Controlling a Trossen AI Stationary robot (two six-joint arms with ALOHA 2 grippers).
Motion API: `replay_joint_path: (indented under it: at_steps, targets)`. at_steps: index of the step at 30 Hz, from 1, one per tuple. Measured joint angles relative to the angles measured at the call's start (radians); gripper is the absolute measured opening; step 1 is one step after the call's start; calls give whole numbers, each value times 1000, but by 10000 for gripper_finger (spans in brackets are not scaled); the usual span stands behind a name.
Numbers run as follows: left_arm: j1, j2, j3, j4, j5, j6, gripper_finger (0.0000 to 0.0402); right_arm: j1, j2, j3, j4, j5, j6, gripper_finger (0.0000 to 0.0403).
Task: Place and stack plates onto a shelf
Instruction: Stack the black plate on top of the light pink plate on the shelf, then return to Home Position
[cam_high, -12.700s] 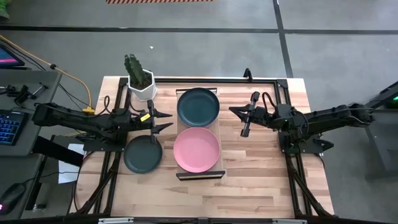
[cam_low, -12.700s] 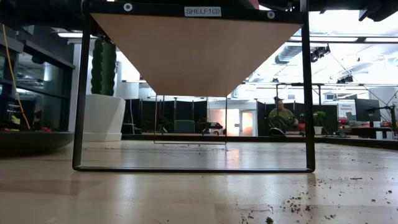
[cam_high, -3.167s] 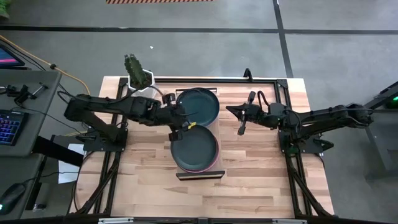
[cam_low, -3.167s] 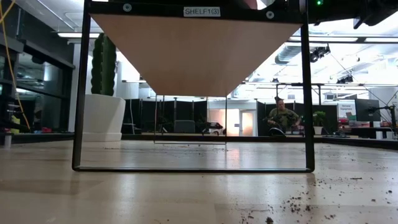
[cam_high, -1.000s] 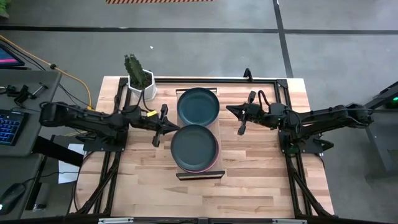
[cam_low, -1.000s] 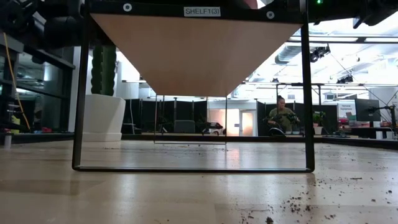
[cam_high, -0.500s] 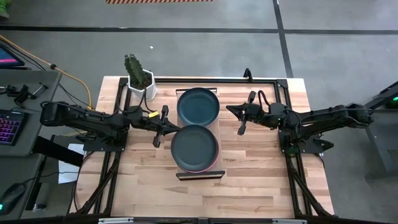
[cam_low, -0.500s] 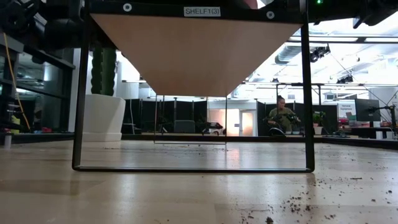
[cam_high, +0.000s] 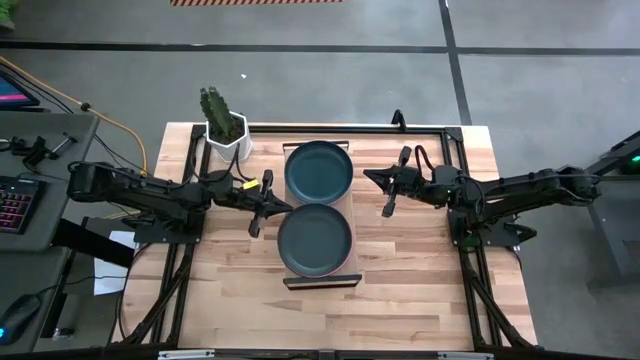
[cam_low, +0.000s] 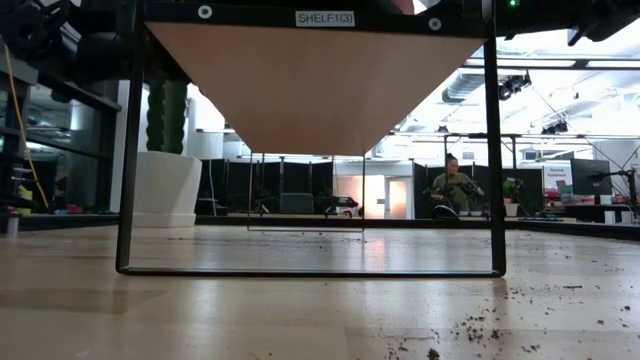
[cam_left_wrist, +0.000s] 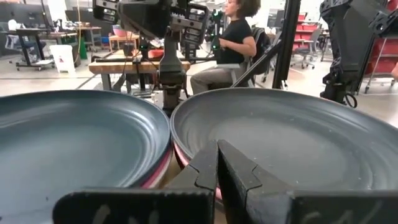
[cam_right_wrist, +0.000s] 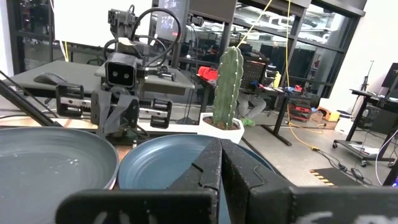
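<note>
Two teal plates (cam_high: 315, 239) top the shelf (cam_high: 320, 281). Left gripper (cam_high: 262, 203), fingers pinched together and empty, beside it; next: retreat. Right gripper (cam_high: 392, 190) clenched, waiting opposite.

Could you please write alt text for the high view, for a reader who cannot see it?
Seen from above, two dark plates sit on a shelf at the table's centre. The left gripper, shut, is beside the near plate; the right gripper, shut, waits opposite. A potted cactus stands behind.
</note>
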Motion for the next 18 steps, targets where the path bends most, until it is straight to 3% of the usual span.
replay_joint_path:
  at_steps: [8,16,18]
  targets:
    - [1,-32,1,-2,-16,51,0,0,0,0,0,0,1,0]
    - [25,-197,1,-117,-240,93,0,0,0,0,-12,0,19,0]
    - [39,-254,1,-151,-255,84,0,0,0,0,-9,0,17,0]
